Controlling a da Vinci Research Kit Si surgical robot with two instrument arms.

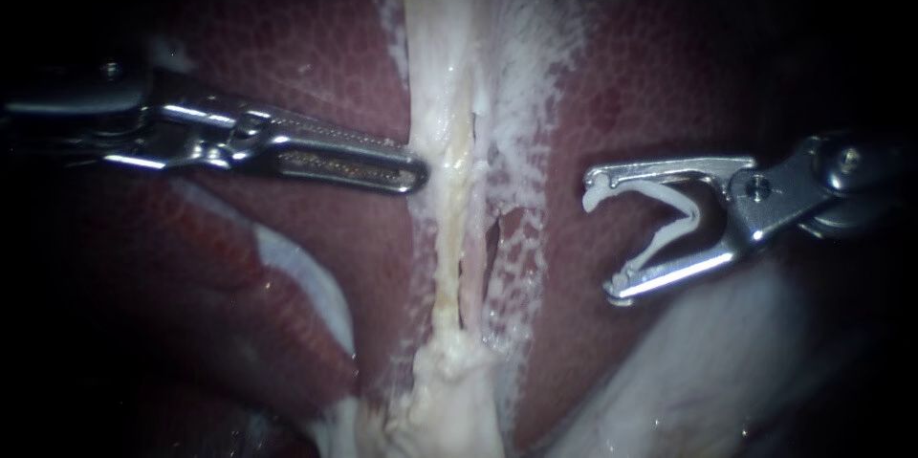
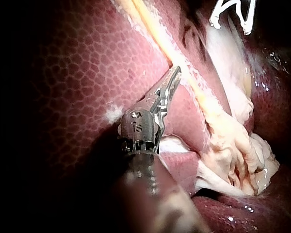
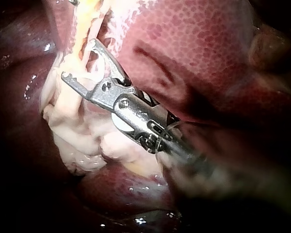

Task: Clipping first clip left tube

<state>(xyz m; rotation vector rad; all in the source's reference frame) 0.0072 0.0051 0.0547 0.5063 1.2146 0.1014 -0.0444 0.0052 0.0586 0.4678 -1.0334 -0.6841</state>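
- Step: approach w/ loaded clip; no clip on a tube yet.
- right instrument (image 1: 601, 240): hand spread wide, gripping clip (image 1: 684, 214), clear of tissue.
- left tube (image 1: 448, 219): ahead of that hand, apart. Next: advance, straddle tube, squeeze.
- left instrument (image 1: 416, 176): hand closed, gripping tissue at tube's side.
- Count: 2 instruments, 1 clip, seemingly 2 tubes.

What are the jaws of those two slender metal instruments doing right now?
Left instrument: jaws shut, holding the edge of the pale whitish tissue strand.
Right instrument: jaws spread wide yet gripping an open white V-shaped plastic clip.
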